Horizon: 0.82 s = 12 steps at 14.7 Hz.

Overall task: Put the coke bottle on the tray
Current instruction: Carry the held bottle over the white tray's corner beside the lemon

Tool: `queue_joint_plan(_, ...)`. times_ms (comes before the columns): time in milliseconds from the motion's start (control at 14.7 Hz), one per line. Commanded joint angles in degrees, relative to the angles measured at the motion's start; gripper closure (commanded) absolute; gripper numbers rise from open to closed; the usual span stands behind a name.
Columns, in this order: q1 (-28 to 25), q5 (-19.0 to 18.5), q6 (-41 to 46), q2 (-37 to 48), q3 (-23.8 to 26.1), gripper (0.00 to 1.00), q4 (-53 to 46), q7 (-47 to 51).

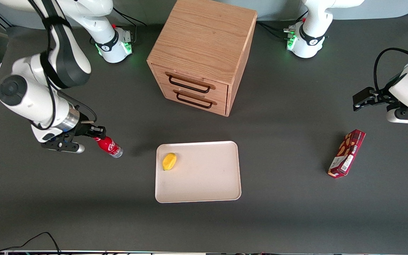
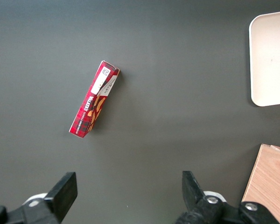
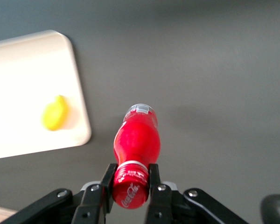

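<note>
The coke bottle (image 1: 109, 146) is small and red with a red cap and a clear base. My right gripper (image 1: 97, 134) is shut on its cap and holds it tilted, base pointing toward the tray, above the table at the working arm's end. In the right wrist view the gripper (image 3: 130, 182) pinches the cap of the bottle (image 3: 136, 144) between both fingers. The cream tray (image 1: 207, 177) lies flat in the middle of the table, beside the bottle. It also shows in the right wrist view (image 3: 18, 60) and the left wrist view (image 2: 270, 56).
A yellow fruit-shaped piece (image 1: 169, 161) lies on the tray near its corner toward the bottle. A wooden two-drawer cabinet (image 1: 200, 53) stands farther from the front camera than the tray. A dark-red snack box (image 1: 346, 153) lies toward the parked arm's end.
</note>
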State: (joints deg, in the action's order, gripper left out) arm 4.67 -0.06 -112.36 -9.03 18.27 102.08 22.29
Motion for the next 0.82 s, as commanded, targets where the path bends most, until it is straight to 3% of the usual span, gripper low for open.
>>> queue_joint_plan(0, -5.61, -2.57, 6.18, -4.4, 0.54, 1.0, -13.28, 6.69)
queue_joint_plan(136, -10.18, -4.95, 8.37, -10.01, 0.37, 1.0, -21.27, 11.17)
queue_joint_plan(409, -15.82, -5.22, 12.33, -23.55, -1.64, 1.0, -36.05, 15.76)
queue_joint_plan(750, -23.9, -5.04, 11.2, -34.45, -11.22, 1.0, -45.81, 15.76)
